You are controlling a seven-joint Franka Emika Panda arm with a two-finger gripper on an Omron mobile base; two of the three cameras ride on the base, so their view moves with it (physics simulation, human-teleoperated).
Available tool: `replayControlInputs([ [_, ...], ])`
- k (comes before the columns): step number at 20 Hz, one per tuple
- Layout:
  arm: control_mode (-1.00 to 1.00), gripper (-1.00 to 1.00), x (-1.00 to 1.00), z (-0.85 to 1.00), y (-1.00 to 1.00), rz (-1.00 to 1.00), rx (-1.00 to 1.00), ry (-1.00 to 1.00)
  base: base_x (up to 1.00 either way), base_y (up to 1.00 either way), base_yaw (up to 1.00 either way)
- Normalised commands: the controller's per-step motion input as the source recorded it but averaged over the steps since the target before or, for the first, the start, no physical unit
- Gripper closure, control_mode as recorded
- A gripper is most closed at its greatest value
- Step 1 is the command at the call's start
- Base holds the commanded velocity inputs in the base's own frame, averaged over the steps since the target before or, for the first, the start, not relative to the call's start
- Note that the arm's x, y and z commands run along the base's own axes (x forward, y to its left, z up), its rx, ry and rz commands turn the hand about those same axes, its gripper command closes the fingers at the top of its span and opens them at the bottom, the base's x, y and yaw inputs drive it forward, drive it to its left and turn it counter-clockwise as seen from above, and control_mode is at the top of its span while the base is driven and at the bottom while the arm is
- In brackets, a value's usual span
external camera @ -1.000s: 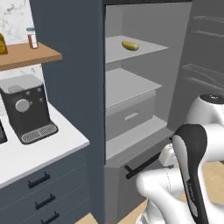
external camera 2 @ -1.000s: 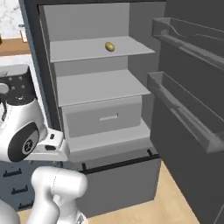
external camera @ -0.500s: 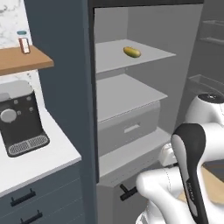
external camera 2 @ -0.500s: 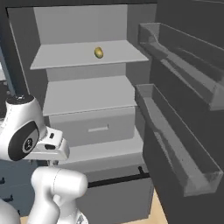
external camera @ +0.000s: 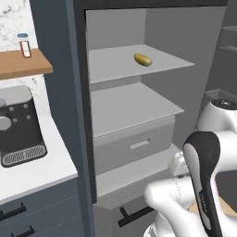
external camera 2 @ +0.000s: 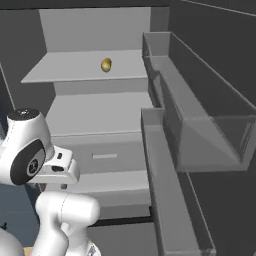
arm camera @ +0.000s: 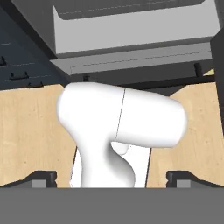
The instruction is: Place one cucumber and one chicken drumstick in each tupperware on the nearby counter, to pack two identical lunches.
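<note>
Rolled closer to the open fridge since a second ago, so shelves loom larger and the coffee machine sits further left. Same small yellow item on the top shelf, unmoved. Gripper spread wide, holding nothing, pointed down at wood floor. Cucumber, drumsticks and containers nowhere visible.

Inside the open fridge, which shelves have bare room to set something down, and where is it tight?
The top shelf is bare except for one small yellowish item toward its back right. The middle shelf, above the drawer, is entirely bare. The door bins look empty too. The ledge below the drawer is tighter, with the arm close in front.
</note>
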Motion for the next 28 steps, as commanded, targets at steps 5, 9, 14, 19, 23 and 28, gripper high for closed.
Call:
replayControlInputs([
  [5,1.0,-1.0,0.0,0.0,0.0,0.0,0.0,0.0,0.48,-0.04,0.23],
  [9,1.0,-1.0,0.0,0.0,0.0,0.0,0.0,0.0,0.12,-0.43,0.12],
  [14,1.0,-1.0,0.0,0.0,0.0,0.0,0.0,0.0,0.11,-0.33,0.11],
  [19,1.0,-1.0,0.0,0.0,0.0,0.0,0.0,0.0,0.0,-0.03,0.03],
  [23,1.0,-1.0,0.0,0.0,0.0,0.0,0.0,0.0,0.0,0.0,0.0],
  [28,-1.0,-1.0,0.0,0.31,0.04,0.04,-0.01,-0.19,0.0,0.0,0.0],
])
